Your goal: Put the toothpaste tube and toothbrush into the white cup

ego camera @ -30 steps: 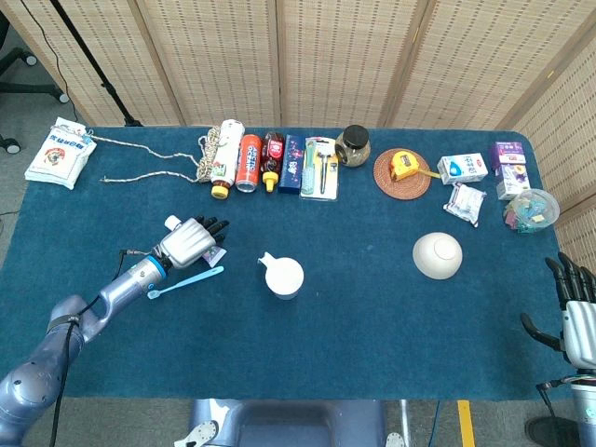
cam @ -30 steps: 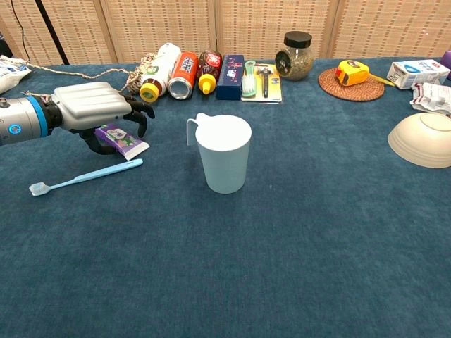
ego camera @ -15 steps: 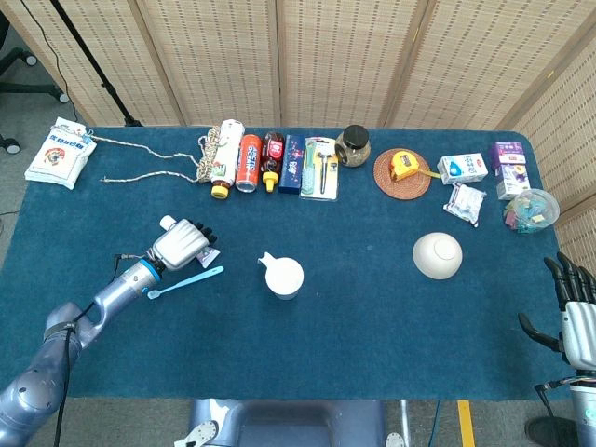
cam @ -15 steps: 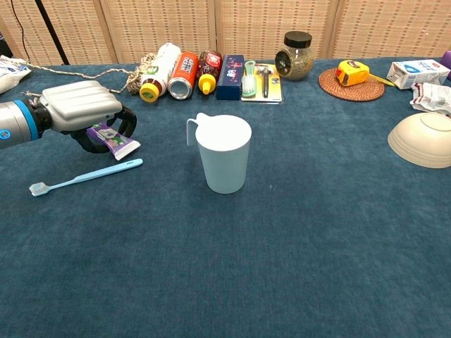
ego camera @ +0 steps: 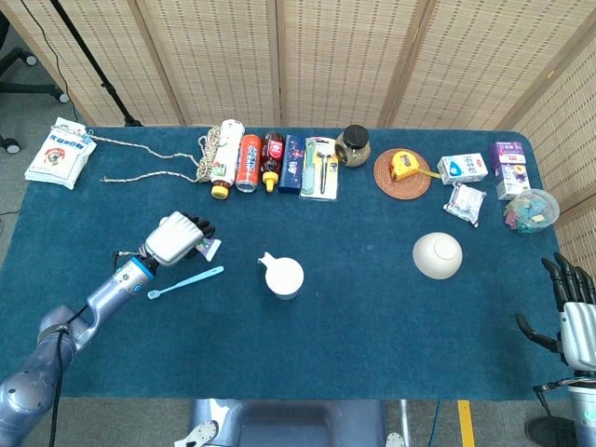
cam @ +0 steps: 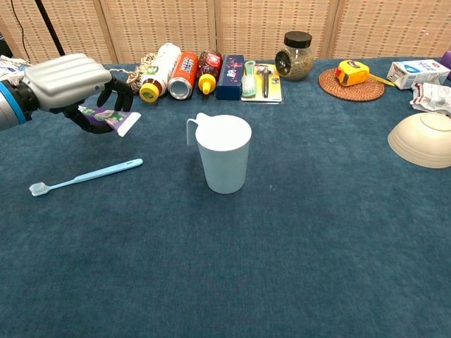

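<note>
My left hand (ego camera: 177, 237) (cam: 69, 83) grips the purple and white toothpaste tube (cam: 113, 120) (ego camera: 209, 248) and holds it above the table, left of the white cup (ego camera: 284, 276) (cam: 224, 161). The tube's white end sticks out past the fingers toward the cup. A light blue toothbrush (ego camera: 186, 281) (cam: 84, 176) lies flat on the blue cloth, just in front of that hand. The cup stands upright with its handle to the left. My right hand (ego camera: 577, 321) hangs at the table's right edge, fingers apart, holding nothing.
Along the back are bottles and a can on their sides, a packaged toothbrush set (ego camera: 319, 168), a jar (ego camera: 353, 144) and a tape measure on a round mat (ego camera: 403, 173). A cream bowl (ego camera: 437, 254) lies upside down right of the cup. Cartons (ego camera: 463, 169) crowd the far right.
The left hand has lifted the toothpaste tube off the cloth and drawn it up and slightly left. The toothbrush, cup and right hand have stayed put.
</note>
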